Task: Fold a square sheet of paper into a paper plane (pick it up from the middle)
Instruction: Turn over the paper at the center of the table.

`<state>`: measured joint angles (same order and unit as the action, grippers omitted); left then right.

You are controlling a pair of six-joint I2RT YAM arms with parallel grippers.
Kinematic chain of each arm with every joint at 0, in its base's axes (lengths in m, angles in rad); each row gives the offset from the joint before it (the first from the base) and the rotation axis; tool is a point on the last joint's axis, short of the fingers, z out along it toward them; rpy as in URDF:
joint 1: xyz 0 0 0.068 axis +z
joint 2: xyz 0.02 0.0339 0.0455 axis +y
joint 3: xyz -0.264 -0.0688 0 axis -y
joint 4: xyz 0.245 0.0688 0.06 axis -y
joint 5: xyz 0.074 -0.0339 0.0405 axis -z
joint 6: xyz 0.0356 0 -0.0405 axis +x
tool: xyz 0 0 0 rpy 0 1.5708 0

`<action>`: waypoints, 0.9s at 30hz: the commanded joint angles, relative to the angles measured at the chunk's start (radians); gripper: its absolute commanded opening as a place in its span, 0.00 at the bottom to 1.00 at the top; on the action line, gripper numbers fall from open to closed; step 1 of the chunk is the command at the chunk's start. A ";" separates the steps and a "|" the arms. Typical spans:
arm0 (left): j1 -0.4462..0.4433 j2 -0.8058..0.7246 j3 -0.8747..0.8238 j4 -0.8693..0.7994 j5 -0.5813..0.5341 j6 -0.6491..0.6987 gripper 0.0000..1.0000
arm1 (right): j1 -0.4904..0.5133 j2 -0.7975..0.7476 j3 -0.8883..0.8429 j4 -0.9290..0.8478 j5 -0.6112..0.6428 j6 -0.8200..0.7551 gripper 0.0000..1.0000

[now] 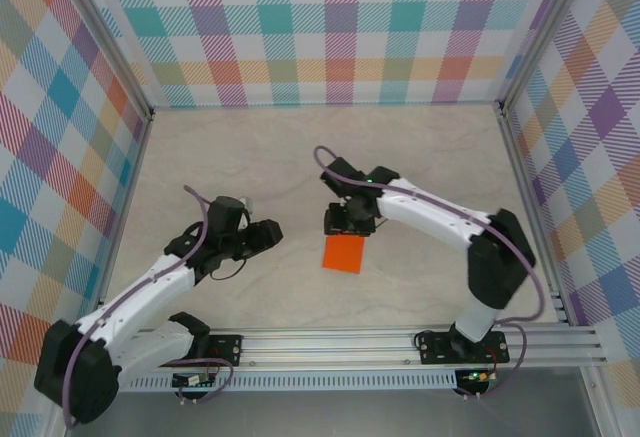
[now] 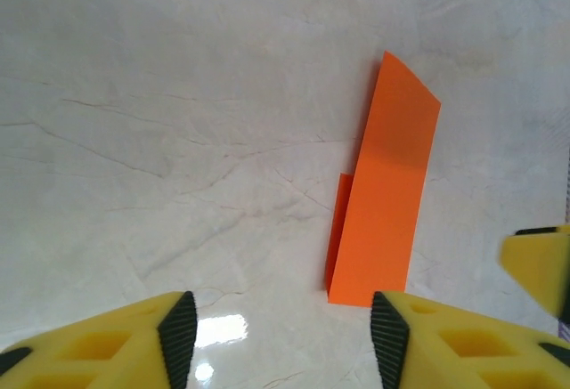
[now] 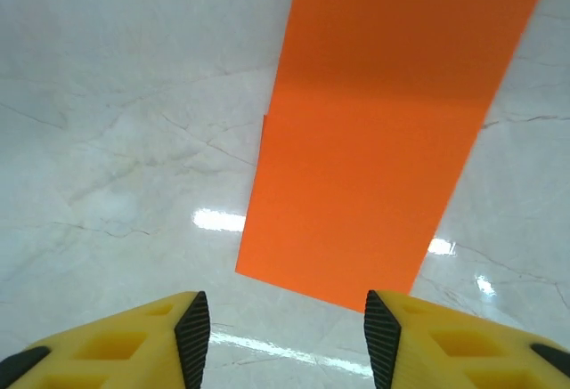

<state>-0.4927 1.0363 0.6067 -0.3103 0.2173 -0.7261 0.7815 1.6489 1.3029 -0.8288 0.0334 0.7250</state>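
Note:
The orange sheet of paper (image 1: 344,254) lies folded into a narrow rectangle on the marble table, near the middle. My right gripper (image 1: 349,225) hovers over its far part, open, with nothing between the fingers; in the right wrist view the paper (image 3: 383,131) lies flat just beyond the open jaws (image 3: 287,336). My left gripper (image 1: 268,238) is to the paper's left, apart from it and open. In the left wrist view the paper (image 2: 385,193) lies ahead and to the right of the jaws (image 2: 283,336), one layer slightly offset along its left edge.
Checked walls enclose the table (image 1: 250,157) on three sides. An aluminium rail (image 1: 400,342) runs along the near edge by the arm bases. A yellow finger of the right gripper (image 2: 541,264) shows at the right edge of the left wrist view.

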 commanded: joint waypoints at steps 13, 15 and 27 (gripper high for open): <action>-0.191 0.728 0.456 0.183 0.122 0.020 0.30 | -0.337 -0.262 -0.618 0.547 -0.450 0.080 0.48; -0.193 0.774 0.484 0.192 0.130 0.017 0.28 | -0.336 -0.258 -0.640 0.574 -0.479 0.085 0.49; -0.198 0.832 0.503 0.155 0.047 0.009 0.26 | -0.335 -0.212 -0.639 0.607 -0.533 0.066 0.49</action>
<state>-0.6807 1.8709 1.0985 -0.1398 0.2806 -0.7139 0.4450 1.4082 0.6491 -0.2611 -0.4450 0.7971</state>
